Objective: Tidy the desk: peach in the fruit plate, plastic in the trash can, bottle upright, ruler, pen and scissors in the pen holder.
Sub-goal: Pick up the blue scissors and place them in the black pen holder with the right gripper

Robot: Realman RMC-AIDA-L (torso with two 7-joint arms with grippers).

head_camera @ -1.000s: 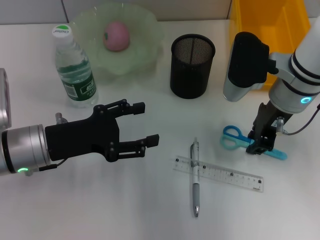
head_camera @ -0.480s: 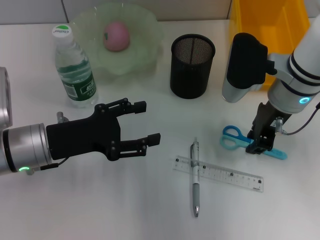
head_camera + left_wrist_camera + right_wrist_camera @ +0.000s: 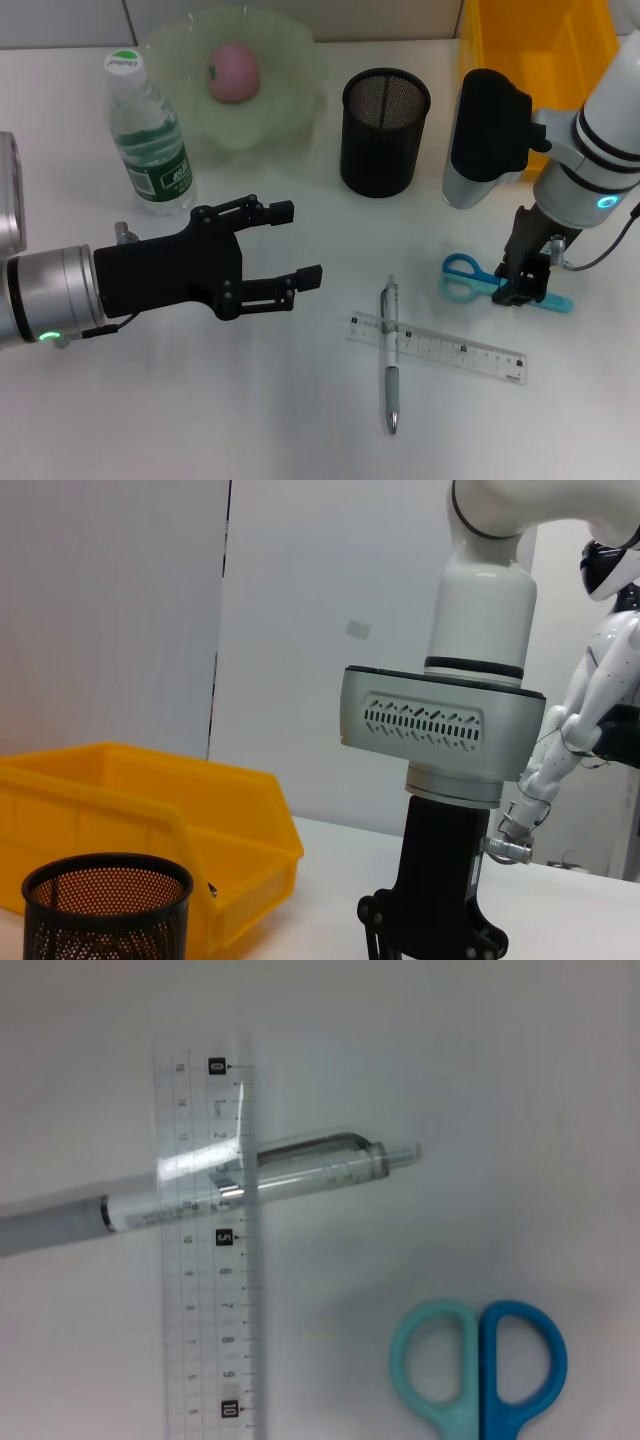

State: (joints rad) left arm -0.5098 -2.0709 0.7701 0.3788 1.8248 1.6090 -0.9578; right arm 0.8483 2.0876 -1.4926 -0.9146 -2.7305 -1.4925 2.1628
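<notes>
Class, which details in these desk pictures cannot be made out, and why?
- Scissors blades: head view, covered by the right gripper.
- Pen holder contents: head view, dark inside.
- Yellow bin interior: cut off by head view's edge.
- Bottle label text: too small.

scissors [image 3: 478, 282] blades hidden under right pincer [image 3: 522, 290], yellow bin [image 3: 535, 45] cut off

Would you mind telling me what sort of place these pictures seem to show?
Most likely a robotics lab desk staged as an office workspace: a white tabletop holds a black mesh pen holder, a clear plastic ruler and blue-handled scissors, and a white humanoid robot stands behind.
</notes>
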